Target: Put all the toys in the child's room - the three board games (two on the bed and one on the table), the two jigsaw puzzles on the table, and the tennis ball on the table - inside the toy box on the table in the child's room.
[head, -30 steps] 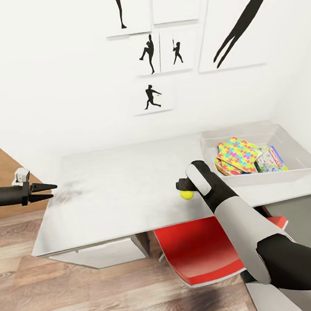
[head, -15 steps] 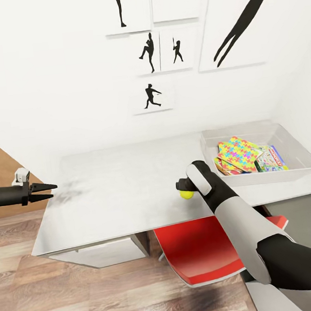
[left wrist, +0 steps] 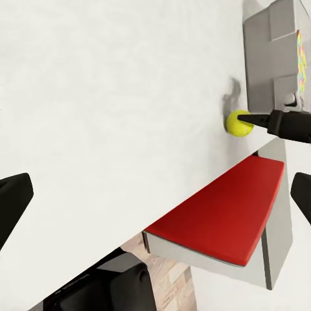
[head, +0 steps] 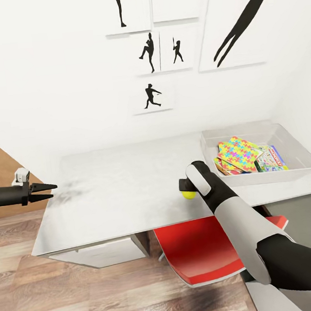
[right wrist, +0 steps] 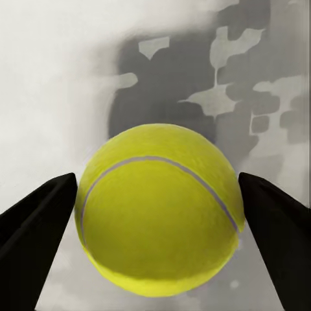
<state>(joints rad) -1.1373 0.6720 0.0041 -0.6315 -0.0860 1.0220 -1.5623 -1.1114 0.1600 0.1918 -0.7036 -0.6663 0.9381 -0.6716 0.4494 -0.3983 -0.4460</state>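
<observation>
The tennis ball [right wrist: 159,220] sits on the white table [head: 120,188] near its front edge, with a dark finger touching it on each side. My right gripper [head: 185,187] is shut on the tennis ball [head: 189,194], reaching down from above. Further right on the table stands the grey toy box [head: 213,161]. It holds two jigsaw puzzles [head: 238,155] and a board game [head: 271,158]. My left gripper [head: 48,191] hangs open off the table's left end, holding nothing. The left wrist view also catches the tennis ball [left wrist: 238,123].
A red chair [head: 199,251] is tucked under the table's front edge, just below my right arm. Athlete-silhouette pictures [head: 149,53] hang on the white wall behind. Wood-plank floor [head: 93,296] lies at the lower left, and a white drawer unit [head: 99,255] sits under the table.
My right gripper and the tennis ball have shifted together slightly to the right. The left arm has not moved.
</observation>
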